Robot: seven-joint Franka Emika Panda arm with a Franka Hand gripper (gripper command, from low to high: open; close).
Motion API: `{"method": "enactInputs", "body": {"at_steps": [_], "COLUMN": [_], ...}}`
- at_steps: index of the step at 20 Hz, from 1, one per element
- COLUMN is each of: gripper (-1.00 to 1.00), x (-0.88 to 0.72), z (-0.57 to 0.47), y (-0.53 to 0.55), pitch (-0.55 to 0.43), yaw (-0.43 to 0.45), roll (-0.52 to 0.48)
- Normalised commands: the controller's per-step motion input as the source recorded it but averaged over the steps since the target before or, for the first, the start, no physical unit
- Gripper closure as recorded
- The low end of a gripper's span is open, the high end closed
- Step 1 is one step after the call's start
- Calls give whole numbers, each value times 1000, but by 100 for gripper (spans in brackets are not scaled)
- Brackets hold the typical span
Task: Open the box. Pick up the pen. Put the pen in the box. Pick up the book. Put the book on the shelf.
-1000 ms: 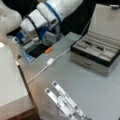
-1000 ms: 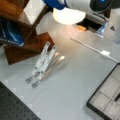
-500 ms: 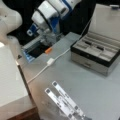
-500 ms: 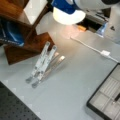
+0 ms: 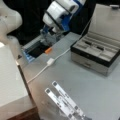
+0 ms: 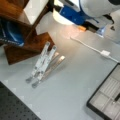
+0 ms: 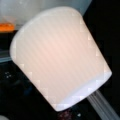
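Hand [image 5: 51, 37] high over the tray [image 5: 35, 51]; grip unreadable. Open box [image 5: 98, 53], pen [image 5: 88, 43] inside, lies off toward a front view's right.

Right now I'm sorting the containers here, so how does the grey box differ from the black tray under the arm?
The box stands tall with its hinged lid raised upright; the tray is shallow and has no lid. The box has pale divided compartments holding thin dark items; the tray's inside is dark, with an orange bit at its edge. The gripper is high over the tray, away from the box. Only the box sits on the grey table.
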Motion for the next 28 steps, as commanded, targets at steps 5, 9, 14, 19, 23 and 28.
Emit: {"method": "enactInputs", "body": {"at_steps": [5, 9, 14, 19, 23, 28], "gripper": [-100, -100, -100, -100, -100, -100], "x": [92, -7, -184, -290, -332, -361], "z": [-95, -137, -164, -227, -284, -250], "y": [152, 13, -23, -57, -59, -55], "pitch": [-287, -324, -322, -371, -428, -417], "yaw": [-262, -166, -89, 3, 45, 56], "roll": [539, 480, 479, 414, 378, 284]}}
